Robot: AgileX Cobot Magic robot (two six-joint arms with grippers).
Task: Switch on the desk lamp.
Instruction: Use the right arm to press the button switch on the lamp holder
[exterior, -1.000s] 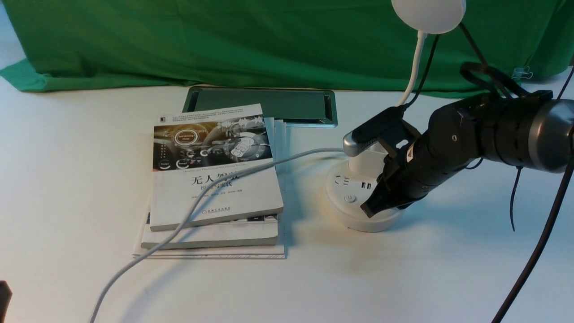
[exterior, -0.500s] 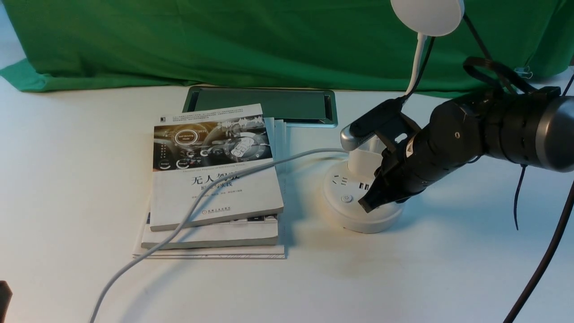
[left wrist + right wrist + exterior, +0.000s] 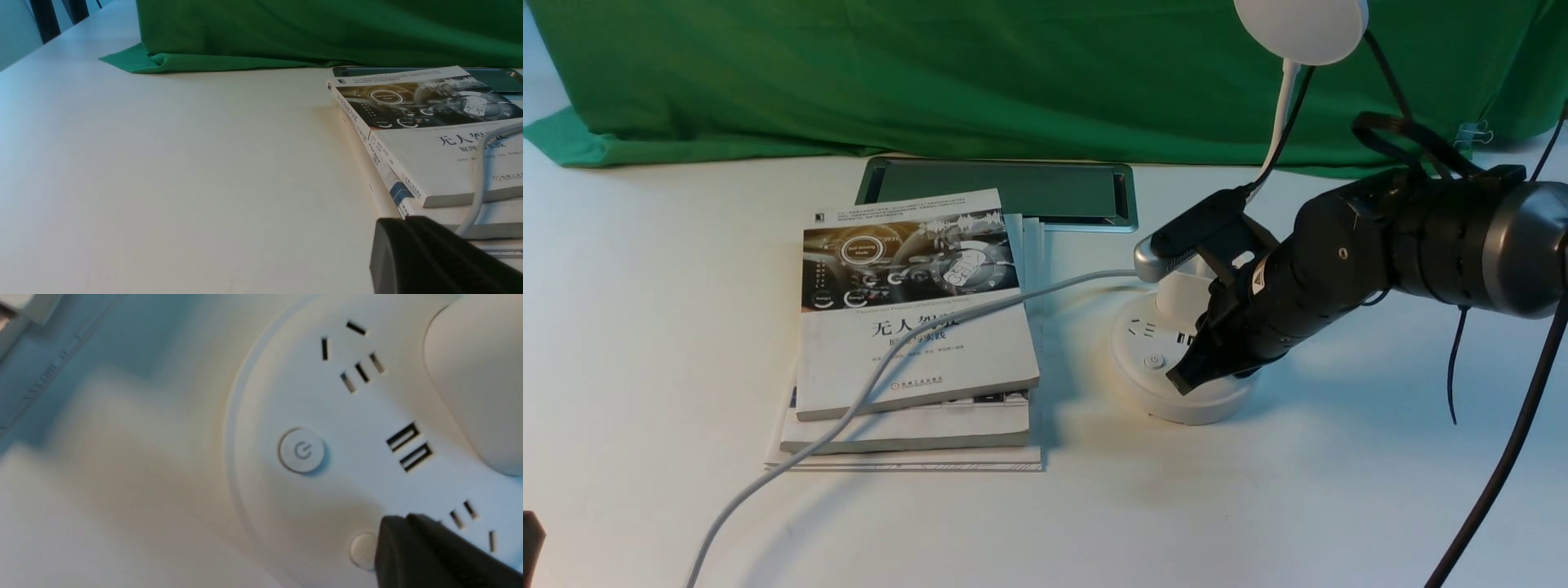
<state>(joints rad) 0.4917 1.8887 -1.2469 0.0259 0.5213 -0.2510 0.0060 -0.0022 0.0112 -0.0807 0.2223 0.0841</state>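
Since right gripper (image 3: 1183, 380) sits clenched, empty, at 4 o'clock of power button (image 3: 1153, 360) on desk lamp (image 3: 1150, 398) (lamp 3 o'clock of books (image 3: 915, 351)), press could hit small button (image 3: 361, 549) instead, or skid base. Left gripper (image 3: 429, 257): shut, empty.

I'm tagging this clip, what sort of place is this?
Likely a white desk staged for robot recording: a white round-headed desk lamp, a stack of white paperback books, and a green cloth backdrop.
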